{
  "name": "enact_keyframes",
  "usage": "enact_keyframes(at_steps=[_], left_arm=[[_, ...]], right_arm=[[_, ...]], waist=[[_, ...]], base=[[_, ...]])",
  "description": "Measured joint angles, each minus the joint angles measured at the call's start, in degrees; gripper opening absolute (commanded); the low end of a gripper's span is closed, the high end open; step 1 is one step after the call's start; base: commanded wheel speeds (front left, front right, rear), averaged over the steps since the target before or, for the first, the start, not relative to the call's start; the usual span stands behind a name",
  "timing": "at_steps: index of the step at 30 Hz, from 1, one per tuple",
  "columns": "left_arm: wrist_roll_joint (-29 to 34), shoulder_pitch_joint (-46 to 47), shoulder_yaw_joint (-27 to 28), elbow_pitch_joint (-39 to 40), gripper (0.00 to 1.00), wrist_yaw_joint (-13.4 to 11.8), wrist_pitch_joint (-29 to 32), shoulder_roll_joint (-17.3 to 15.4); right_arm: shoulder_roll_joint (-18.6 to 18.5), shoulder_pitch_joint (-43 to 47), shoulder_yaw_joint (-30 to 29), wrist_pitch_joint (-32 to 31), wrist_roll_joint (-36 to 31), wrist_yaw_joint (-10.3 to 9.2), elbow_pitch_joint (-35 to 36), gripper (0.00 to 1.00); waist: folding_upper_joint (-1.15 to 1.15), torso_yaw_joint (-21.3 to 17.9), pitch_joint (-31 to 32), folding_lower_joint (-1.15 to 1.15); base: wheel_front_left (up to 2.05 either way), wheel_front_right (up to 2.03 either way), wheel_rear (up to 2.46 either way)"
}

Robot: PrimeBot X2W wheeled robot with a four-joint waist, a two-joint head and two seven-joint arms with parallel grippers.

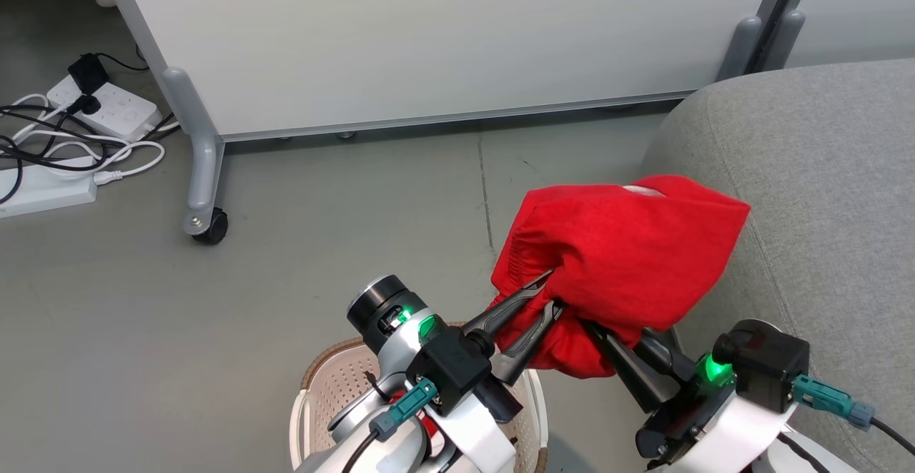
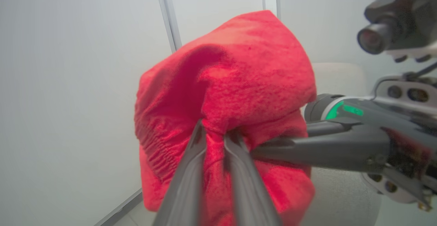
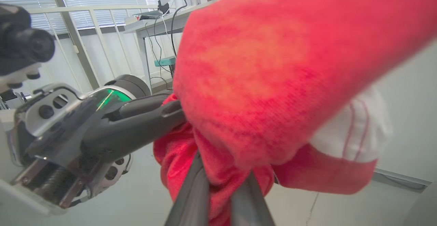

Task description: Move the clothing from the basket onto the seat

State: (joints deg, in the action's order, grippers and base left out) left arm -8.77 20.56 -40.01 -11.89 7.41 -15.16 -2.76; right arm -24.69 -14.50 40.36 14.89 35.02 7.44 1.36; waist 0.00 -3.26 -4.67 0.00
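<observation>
Basket (image 1: 325, 380) sits nearest, at the bottom edge of the head view, on the floor (image 1: 322, 244), partly hidden by the left arm. Cream perforated wall and brown rim show.

Left gripper (image 1: 550, 293) is just above the basket and to its right. Jaws are pressed together, pinching a fold of the clothing (image 1: 622, 244). In the left wrist view the red fabric is bunched between the two fingers.

Right gripper (image 1: 615, 348) is right of the basket, fingers pointing up-left into the underside of the same bundle. Its tips are buried in fabric in the head view. In the right wrist view the jaws are closed, nipping red cloth just beside the left gripper's pinch.

The clothing is held in the air by both grippers, lifted clear of the basket, up and to its right. It is bright red with a gathered elastic edge on the left side. A white panel with thin red stripes (image 3: 351, 133) shows on the far side. The bundle hangs over the floor and overlaps the near edge of the seat (image 1: 822, 194); cannot tell if it touches.

The seat is a grey cushion, right of the basket and beyond it.

Farther back from the basket is a pale partition panel (image 1: 429, 37) on a caster (image 1: 212, 226). Far left of the basket, power strips (image 1: 118, 108) and cables (image 1: 43, 151) lie on the floor.
</observation>
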Motion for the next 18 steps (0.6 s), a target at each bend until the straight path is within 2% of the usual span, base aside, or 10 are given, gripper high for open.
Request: enact_keyframes(at_steps=[4,5,6,7,8,18], left_arm=[[-0.32,-0.03,0.19,-0.04,0.0,-0.02,-0.01,0.03],[-0.32,-0.03,0.37,0.09,0.29,-0.3,-0.01,0.04],[-0.32,-0.03,0.48,0.21,0.5,-0.43,-0.01,0.05],[-0.32,-0.04,0.62,0.31,0.96,-0.49,-0.01,0.04],[-0.36,-0.1,0.79,0.25,1.0,-0.6,0.0,0.03],[0.26,-0.98,2.34,-0.18,1.0,-0.76,0.01,0.0]], right_arm=[[0.64,0.18,-0.99,-0.04,-0.24,0.0,0.13,0.0],[0.93,0.31,-1.45,-0.04,-0.25,0.0,0.21,0.0],[1.41,0.6,-2.22,-0.05,-0.24,0.0,0.23,0.0],[1.85,0.9,-3.1,-0.05,-0.24,0.0,0.16,0.0],[2.23,1.02,-4.03,-0.05,-0.33,0.0,0.03,0.0],[4.94,2.69,-13.04,0.0,-5.19,0.0,-0.94,0.0]], waist=[[0.0,-0.01,0.07,0.0],[0.0,-0.02,0.07,0.0],[0.0,-0.04,0.07,0.0],[0.0,-0.09,0.07,0.0],[0.0,-0.12,0.08,0.0],[0.0,-0.21,0.11,0.0]], base=[[0.0,0.0,0.0],[0.0,0.0,0.0],[0.0,0.0,0.0],[0.0,0.0,0.0],[0.0,0.0,0.0],[0.0,0.0,0.0]])
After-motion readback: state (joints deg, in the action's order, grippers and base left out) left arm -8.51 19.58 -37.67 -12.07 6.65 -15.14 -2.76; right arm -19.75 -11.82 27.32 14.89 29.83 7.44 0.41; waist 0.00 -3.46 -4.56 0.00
